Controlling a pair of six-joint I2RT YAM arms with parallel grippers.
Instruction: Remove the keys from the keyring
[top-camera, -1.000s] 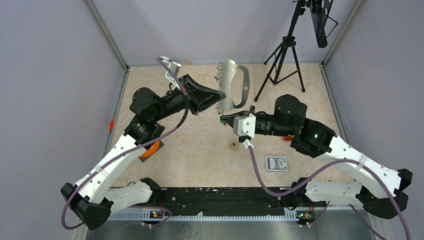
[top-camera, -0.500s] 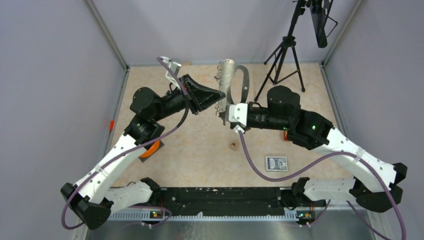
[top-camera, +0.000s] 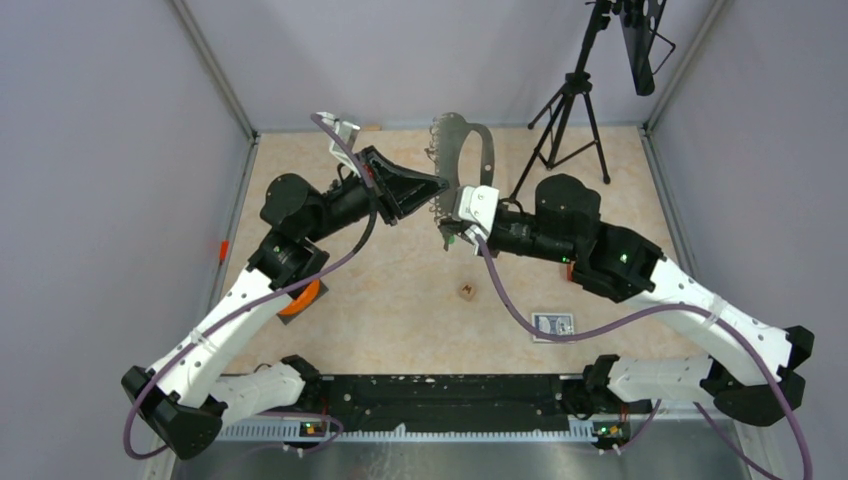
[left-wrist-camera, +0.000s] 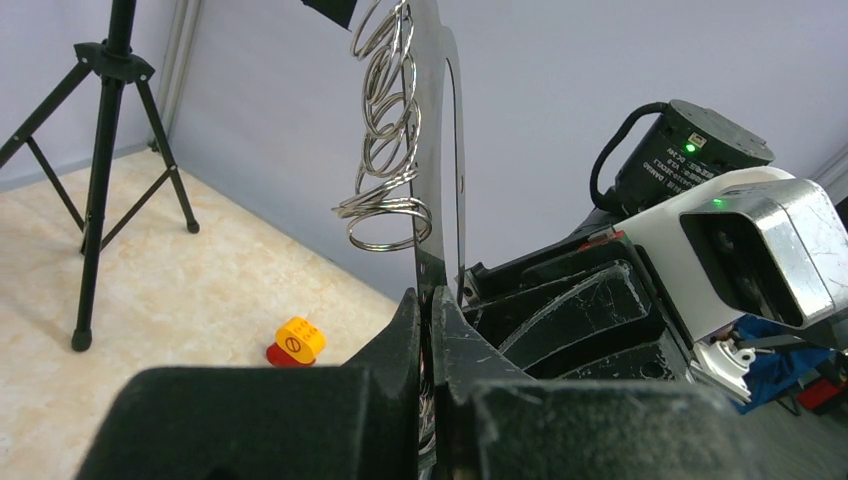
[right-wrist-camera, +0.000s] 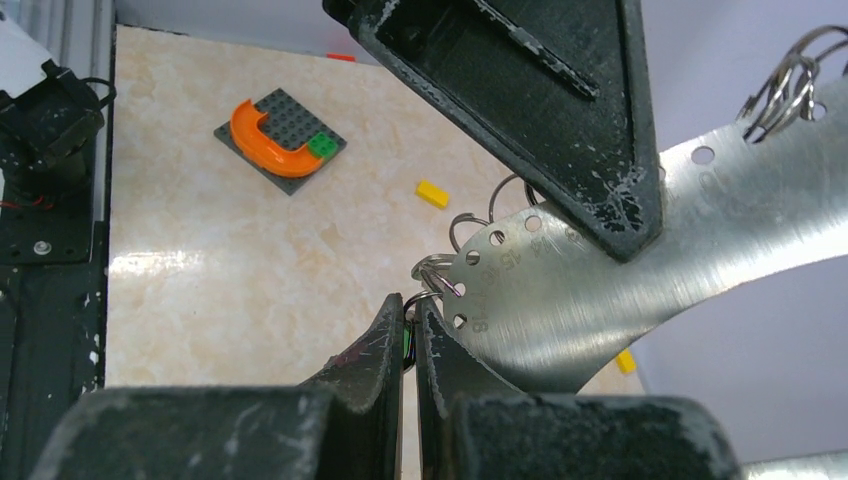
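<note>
The keyring (top-camera: 462, 148) is a flat grey metal loop held upright in the air over the back of the table. My left gripper (top-camera: 440, 184) is shut on its lower left edge; the left wrist view shows the plate (left-wrist-camera: 438, 150) edge-on between the jaws, with several small split rings (left-wrist-camera: 385, 130) hanging from its holes. My right gripper (top-camera: 447, 236) sits just below the keyring's bottom end. In the right wrist view it (right-wrist-camera: 408, 318) is shut on a green-headed key (right-wrist-camera: 406, 342) that hangs from a small ring (right-wrist-camera: 437, 272) on the plate (right-wrist-camera: 620, 290). Other keys are hidden.
A black tripod (top-camera: 565, 110) stands at the back right. On the table lie a small brown cube (top-camera: 467, 291), a blue card box (top-camera: 552, 326), an orange piece on a grey baseplate (right-wrist-camera: 285, 140) and a loose yellow brick (right-wrist-camera: 432, 193). Grey walls close in both sides.
My right gripper has turned, staying in about the same place under the keyring's bottom end. The left gripper has kept the keyring in about the same place.
</note>
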